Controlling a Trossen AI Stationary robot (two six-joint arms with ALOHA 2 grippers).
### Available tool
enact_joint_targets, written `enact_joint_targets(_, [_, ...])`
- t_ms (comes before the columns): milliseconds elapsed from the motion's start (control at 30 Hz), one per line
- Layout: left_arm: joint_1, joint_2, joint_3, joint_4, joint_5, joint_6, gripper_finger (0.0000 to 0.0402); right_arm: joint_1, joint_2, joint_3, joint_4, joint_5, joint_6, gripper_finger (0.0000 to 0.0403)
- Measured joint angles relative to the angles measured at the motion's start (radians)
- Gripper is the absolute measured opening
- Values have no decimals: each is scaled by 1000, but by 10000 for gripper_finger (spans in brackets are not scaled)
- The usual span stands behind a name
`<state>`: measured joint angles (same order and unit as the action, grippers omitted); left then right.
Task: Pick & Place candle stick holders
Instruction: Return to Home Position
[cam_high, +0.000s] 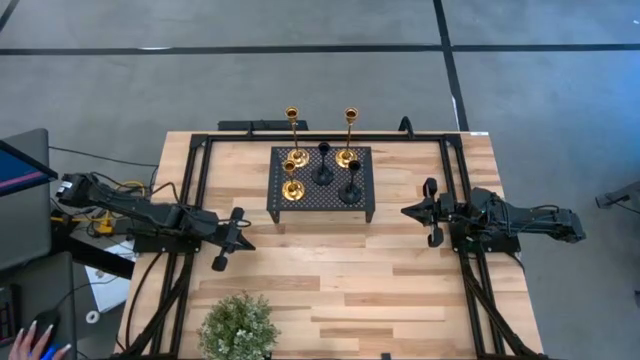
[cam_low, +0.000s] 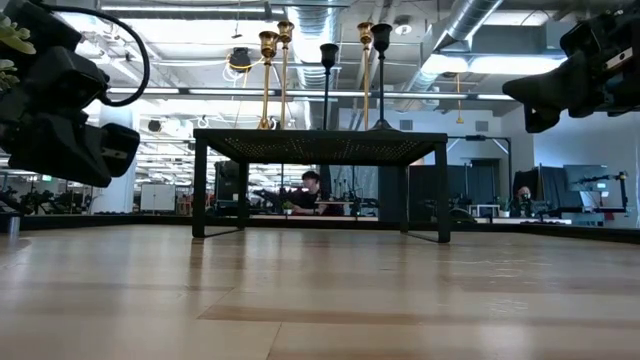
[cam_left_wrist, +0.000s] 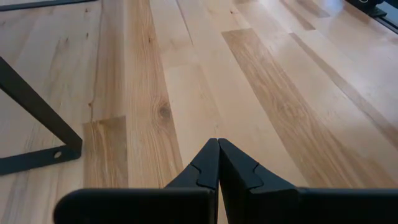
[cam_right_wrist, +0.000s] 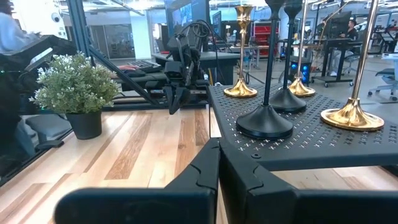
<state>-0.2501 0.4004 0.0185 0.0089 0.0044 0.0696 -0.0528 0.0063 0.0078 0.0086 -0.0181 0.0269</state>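
Both end effectors are closed and empty. The left end effector (cam_left_wrist: 217, 158) has its two fingers pressed tip to tip. It hangs over bare planks on the left part of the bench (cam_high: 330, 290), well apart from the black perforated stand (cam_high: 322, 207). The right end effector (cam_right_wrist: 219, 160) is pinched together the same way and grips nothing. It is clear of the wood on the right side and points toward the stand. All five candle stick holders (cam_right_wrist: 264, 124) stand upright on top of the stand. Two tall gold holders (cam_high: 346, 157) are along the edge farthest from the potted plant (cam_high: 238, 328). One short gold holder (cam_high: 292, 189) is just beside the left-hand tall one. Two black holders (cam_high: 323, 176) are in the middle and toward the right arm's side. In the right wrist view all five bases show, but four stems run out of the picture and only one gold holder shows its cup. In the low view the stand's rim hides only some of the bases, leaving five stems rising above it, and both arms show as dark masses at the upper corners with the right arm's closed fingers visible. There is one plant and one stand. One person's hand (cam_high: 35, 342) is cut off at the corner of the high view.
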Motion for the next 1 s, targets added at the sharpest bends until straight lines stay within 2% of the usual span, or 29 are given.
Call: enact_joint_targets(1000, [0,0,0,18,0,0,4,0,0,0,0,0,0,0])
